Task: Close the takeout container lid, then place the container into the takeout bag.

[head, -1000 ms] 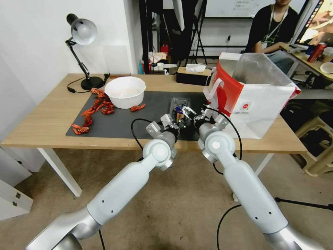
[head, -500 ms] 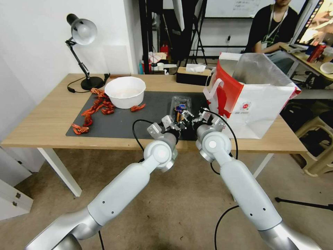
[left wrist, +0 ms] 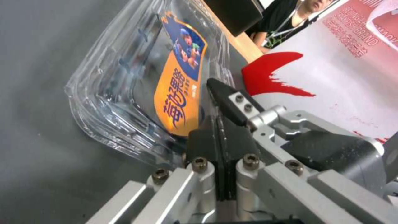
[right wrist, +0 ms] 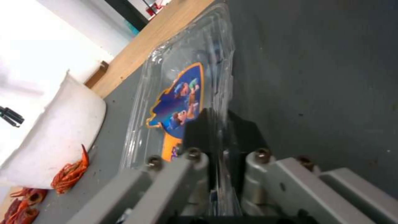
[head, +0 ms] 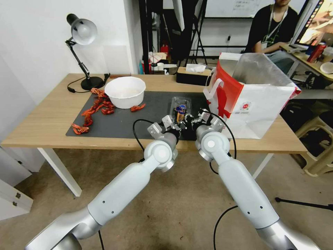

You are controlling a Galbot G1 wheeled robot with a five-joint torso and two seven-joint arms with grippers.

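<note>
— Grippers first, head view: the left gripper [head: 174, 122] and right gripper [head: 196, 119] have closed in on the takeout container [head: 180, 108], beside the takeout bag [head: 255, 95].

— Wrist views?

— Left pinched flat, lid [left wrist: 179, 90] lowered; right clamps its rim [right wrist: 215, 124]. Closing's nearly done.

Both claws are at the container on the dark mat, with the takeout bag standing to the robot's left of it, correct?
Not quite. In the head view the takeout bag stands to the robot's right of the container. Both the left claw and the right claw are at it on the dark mat.
</note>
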